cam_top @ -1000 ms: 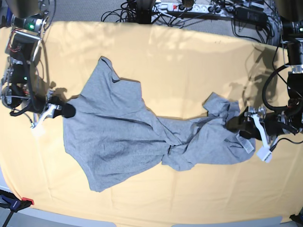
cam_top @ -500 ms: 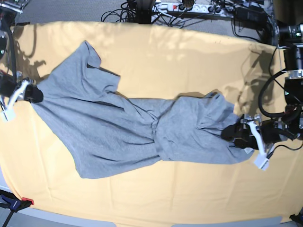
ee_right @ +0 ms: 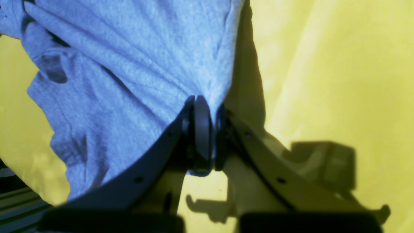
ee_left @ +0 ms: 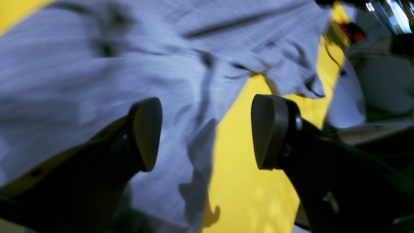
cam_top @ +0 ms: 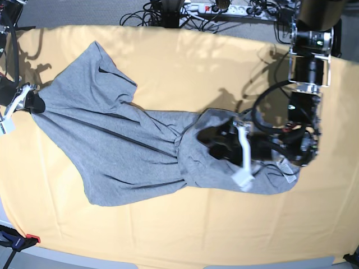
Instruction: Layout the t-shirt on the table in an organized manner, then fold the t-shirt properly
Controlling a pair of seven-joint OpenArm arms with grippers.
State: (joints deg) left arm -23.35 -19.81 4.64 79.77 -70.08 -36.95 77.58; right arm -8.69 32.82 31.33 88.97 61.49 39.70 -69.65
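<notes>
**Grey shirt pinched at one edge, open jaws hanging over the other end**

The grey t-shirt is lying stretched and twisted across the table, running from the base view's upper left corner toward the middle right, with a knot of wrinkles near its centre.

The right gripper is sitting at the shirt's far left edge in the base view. Its jaws are pressing tight together with a fold of the grey fabric caught between them; in the right wrist view the cloth is fanning out from that pinch point in taut creases, and the yellow tablecloth is showing bare just beside it on the right.

The left gripper is hovering over the shirt's other end, near the middle of the table in the base view. Its jaws are standing wide apart with nothing between them. In the left wrist view, one finger is lying over the grey fabric, while the other is over bare yellow cloth, so the shirt's edge is running through the gap between them. Whether either pad is touching the fabric cannot be told, as that view is blurred.
</notes>
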